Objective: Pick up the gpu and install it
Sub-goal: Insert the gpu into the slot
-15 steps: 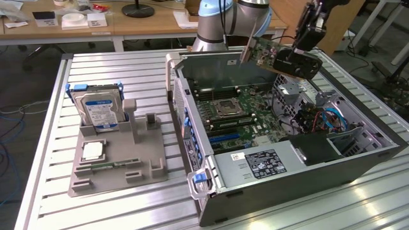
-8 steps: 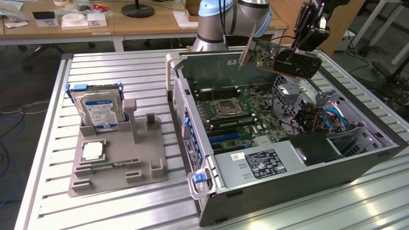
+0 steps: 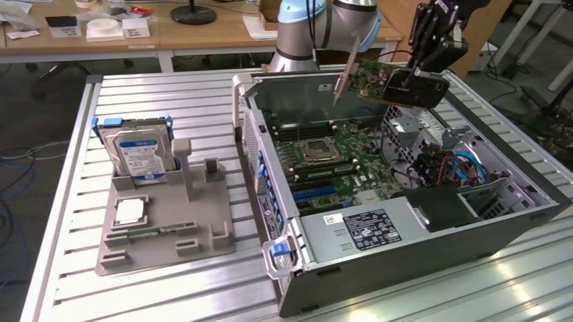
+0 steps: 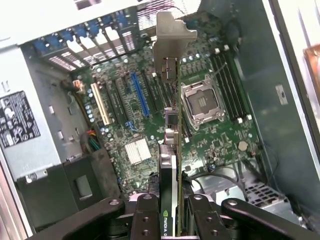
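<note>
The gpu (image 3: 380, 79), a green card with a black cooler and a silver end bracket, hangs in the air above the open computer case (image 3: 394, 268), over its far side. My gripper (image 3: 414, 79) is shut on the card's cooler end. In the wrist view the gpu (image 4: 173, 150) runs edge-on away from my fingers (image 4: 145, 220), its silver bracket (image 4: 170, 35) farthest out. Below it lies the motherboard (image 4: 210, 140) with a blue slot (image 4: 140, 95) and the bare processor socket (image 4: 202, 102).
A grey fixture (image 3: 166, 221) on the slatted table holds a silver hard drive (image 3: 139, 154) upright, at the exterior view's left. Inside the case are the power supply (image 3: 376, 228) and coloured cables (image 3: 452, 168). The arm's base (image 3: 313, 33) stands behind the case.
</note>
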